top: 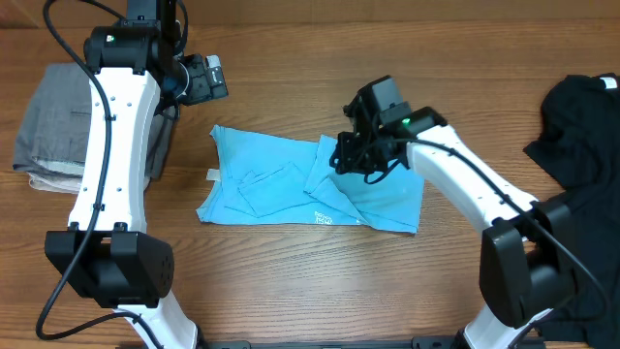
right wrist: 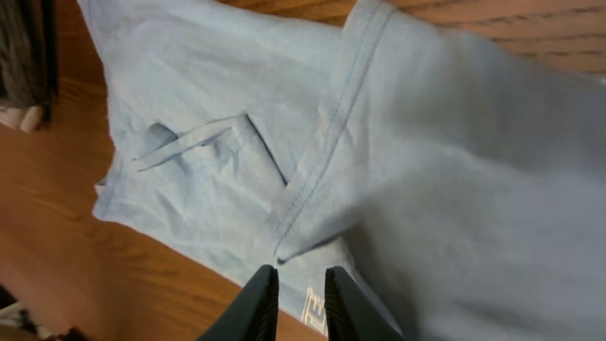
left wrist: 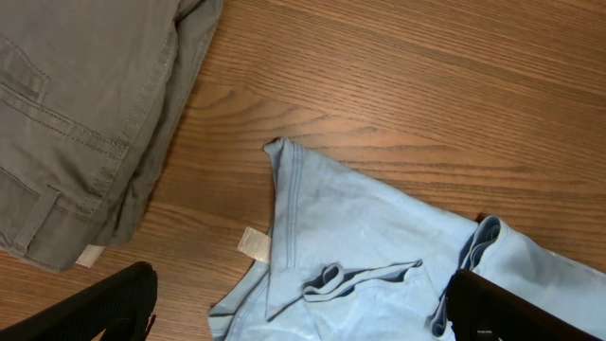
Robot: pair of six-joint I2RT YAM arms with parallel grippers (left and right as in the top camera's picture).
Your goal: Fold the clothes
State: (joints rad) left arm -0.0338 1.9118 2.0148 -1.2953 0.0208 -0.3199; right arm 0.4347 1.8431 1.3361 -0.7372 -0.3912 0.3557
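Note:
The clothes, a light blue T-shirt (top: 281, 184), lie crumpled on the wooden table, with a fold turned over near the middle. A white label (top: 212, 174) sticks out at the left edge and pale lettering (top: 323, 219) shows near the front hem. My right gripper (top: 351, 155) hovers over the shirt's folded middle. In the right wrist view its jaws (right wrist: 300, 275) stand a narrow gap apart with nothing between them, just short of a fold corner of the shirt (right wrist: 454, 142). My left gripper (top: 203, 78) is wide open behind the shirt's top left corner, its fingers (left wrist: 114, 303) spread over bare wood.
Folded grey trousers (top: 58, 116) lie at the far left, close beside the left arm and also visible in the left wrist view (left wrist: 76, 114). A black garment (top: 581, 126) is heaped at the right edge. Bare wood runs along the front of the table (top: 320, 281).

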